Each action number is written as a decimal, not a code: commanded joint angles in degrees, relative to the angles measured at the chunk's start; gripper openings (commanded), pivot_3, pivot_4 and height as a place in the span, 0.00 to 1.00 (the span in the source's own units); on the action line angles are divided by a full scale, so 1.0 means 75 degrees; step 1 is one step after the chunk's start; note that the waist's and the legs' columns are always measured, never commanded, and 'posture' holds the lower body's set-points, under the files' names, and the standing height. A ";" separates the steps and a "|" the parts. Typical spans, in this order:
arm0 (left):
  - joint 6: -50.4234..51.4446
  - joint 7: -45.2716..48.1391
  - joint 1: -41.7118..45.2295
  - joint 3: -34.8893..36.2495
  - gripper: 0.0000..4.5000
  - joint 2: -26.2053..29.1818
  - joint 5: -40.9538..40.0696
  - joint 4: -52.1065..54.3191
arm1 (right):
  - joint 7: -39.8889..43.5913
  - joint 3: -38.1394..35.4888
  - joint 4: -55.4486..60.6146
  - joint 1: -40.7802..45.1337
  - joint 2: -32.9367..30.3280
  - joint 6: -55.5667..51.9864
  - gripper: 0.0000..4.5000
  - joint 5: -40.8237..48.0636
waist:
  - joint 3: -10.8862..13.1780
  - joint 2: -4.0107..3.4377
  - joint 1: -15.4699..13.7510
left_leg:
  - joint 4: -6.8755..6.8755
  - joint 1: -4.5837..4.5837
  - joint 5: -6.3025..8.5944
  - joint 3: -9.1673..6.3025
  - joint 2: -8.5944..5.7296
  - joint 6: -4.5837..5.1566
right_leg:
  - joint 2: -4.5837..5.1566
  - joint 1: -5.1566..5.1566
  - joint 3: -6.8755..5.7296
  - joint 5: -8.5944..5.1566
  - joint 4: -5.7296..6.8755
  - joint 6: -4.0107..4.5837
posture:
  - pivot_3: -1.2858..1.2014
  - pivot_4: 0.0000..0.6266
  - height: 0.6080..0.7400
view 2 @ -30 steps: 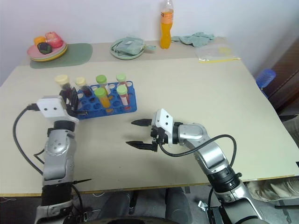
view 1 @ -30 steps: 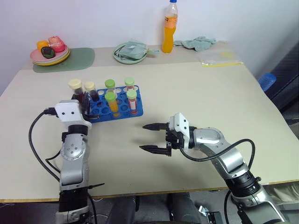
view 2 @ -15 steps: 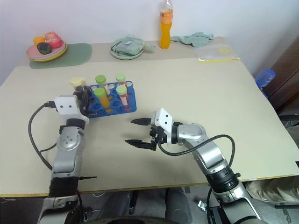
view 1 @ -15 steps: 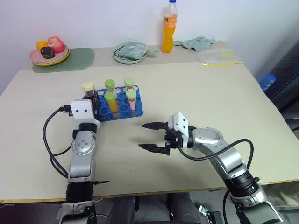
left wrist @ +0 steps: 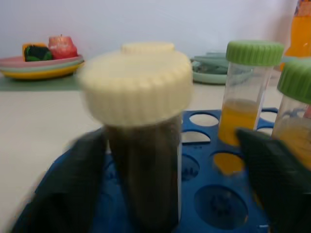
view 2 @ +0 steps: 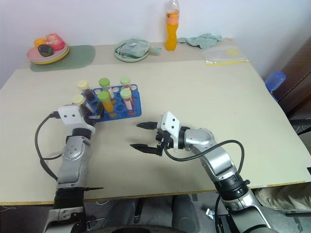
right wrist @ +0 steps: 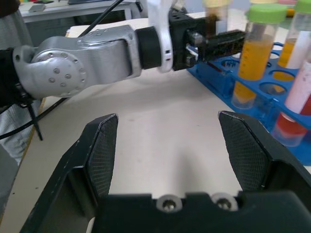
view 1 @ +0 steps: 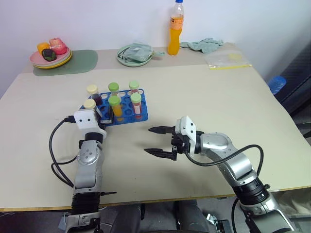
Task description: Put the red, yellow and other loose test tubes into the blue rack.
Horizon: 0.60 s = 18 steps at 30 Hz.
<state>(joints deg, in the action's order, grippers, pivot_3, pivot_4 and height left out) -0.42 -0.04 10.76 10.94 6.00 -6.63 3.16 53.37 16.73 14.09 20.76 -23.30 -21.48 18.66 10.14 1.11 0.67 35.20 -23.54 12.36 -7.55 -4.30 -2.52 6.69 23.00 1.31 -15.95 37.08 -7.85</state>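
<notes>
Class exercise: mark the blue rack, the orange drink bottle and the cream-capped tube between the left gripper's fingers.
blue rack (view 1: 142, 115), left eye view, its front right corner.
orange drink bottle (view 1: 175, 39), left eye view, its orange body.
cream-capped tube (left wrist: 138, 86), left wrist view, its ribbed cap.

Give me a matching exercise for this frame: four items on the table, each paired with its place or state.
Items:
1. orange drink bottle
2. blue rack
3. right hand
4. plate of fruit

Places or states:
A. open, holding nothing
B. far left corner
C. holds upright capped tubes
D. far edge, by the wall

Pairs: 1-D, 2-C, 3-A, 4-B
</notes>
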 commanded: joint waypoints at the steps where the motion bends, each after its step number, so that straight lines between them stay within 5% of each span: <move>1: 0.0105 0.0391 -0.0408 0.0490 0.99 0.0256 -0.0757 0.1138 | -0.0069 -0.0388 0.0165 0.0207 0.0012 0.0032 0.81 0.0223 | 0.0000 0.0000 0.0019 | 0.0000 0.0000 0.0000 -0.0003 0.0000 0.0000 | 0.0001 0.0001 0.0001 0.0000 -0.0001 0.0000 | 0.52 0.24 1.00; 9: 0.1404 0.1913 -0.2272 0.1461 0.99 0.1821 -0.2345 0.2962 | 0.0253 -0.1362 0.0480 0.0172 -0.0995 -0.0235 0.81 0.0668 | 0.0000 -0.0003 -0.0026 | -0.0002 0.0001 0.0002 -0.0004 0.0006 0.0003 | 0.0003 -0.0005 0.0003 -0.0001 -0.0007 0.0002 | 0.52 0.24 1.00; 18: 0.2092 0.3390 -0.3880 0.2565 0.99 0.3263 -0.2957 0.3042 | -0.0040 -0.3077 -0.0575 -0.0334 -0.2114 -0.0476 0.81 0.0793 | 0.0001 -0.0005 -0.0030 | -0.0007 0.0005 0.0007 0.0014 0.0020 0.0011 | 0.0009 -0.0020 -0.0003 -0.0004 -0.0021 0.0006 | 0.52 0.24 1.00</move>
<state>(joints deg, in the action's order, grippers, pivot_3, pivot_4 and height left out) 15.06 23.94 -18.05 28.16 29.40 -27.56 24.78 53.43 -4.39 9.99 18.43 -38.70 -25.49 23.85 10.15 1.07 0.45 35.15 -23.50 12.42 -7.44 -4.14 -2.44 6.76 22.84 1.29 -15.98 36.92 -7.80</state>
